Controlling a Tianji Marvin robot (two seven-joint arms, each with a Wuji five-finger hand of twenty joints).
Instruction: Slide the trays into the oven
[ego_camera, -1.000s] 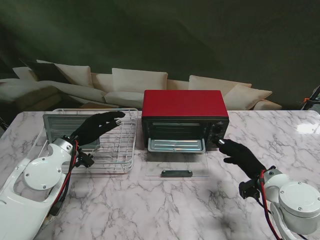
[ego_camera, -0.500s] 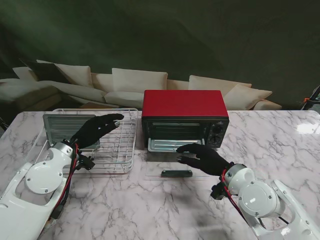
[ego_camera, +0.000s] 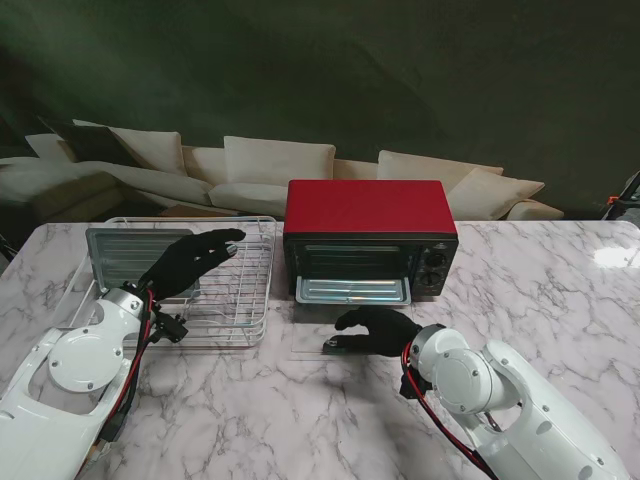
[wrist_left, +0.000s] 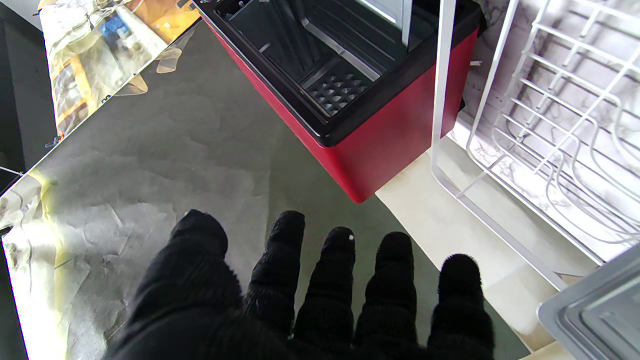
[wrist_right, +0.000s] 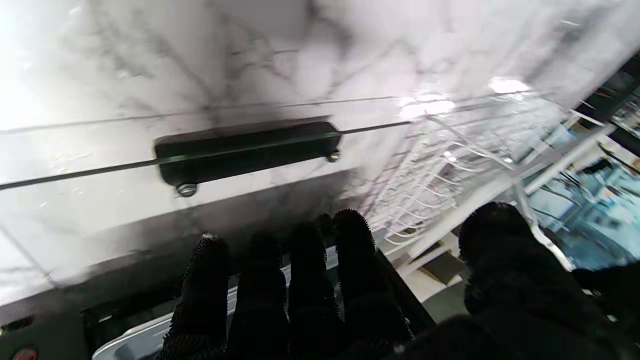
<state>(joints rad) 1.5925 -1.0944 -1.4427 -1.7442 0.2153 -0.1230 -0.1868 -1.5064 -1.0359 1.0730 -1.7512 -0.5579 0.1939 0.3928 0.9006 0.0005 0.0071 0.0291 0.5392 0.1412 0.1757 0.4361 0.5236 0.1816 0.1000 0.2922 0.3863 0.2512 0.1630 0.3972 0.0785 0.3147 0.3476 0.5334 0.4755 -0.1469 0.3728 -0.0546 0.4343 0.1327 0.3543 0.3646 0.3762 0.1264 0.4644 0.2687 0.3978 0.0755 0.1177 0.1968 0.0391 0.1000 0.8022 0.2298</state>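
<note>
Red metal box oven (ego_camera: 370, 236), glass door down, shiny metal tray (ego_camera: 352, 290) inside; no legible lettering. Grey tray (ego_camera: 135, 250) upright in white wire rack (ego_camera: 235, 300). Left robot hand (ego_camera: 190, 258) spread, empty; right robot hand (ego_camera: 372, 330): fingers loosely apart over the door, empty.

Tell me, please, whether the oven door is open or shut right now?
Open. The glass door lies flat on the table in front of the oven, handle up, exposing a tray in the mouth.

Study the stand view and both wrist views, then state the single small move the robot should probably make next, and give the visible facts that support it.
Probably bring the right hand a little forward, to push the tray further into the red oven. The glass door lies open and flat, one tray sits only partly inside, and the hand is open over the handle. The left hand hovers open above the wire rack.
</note>
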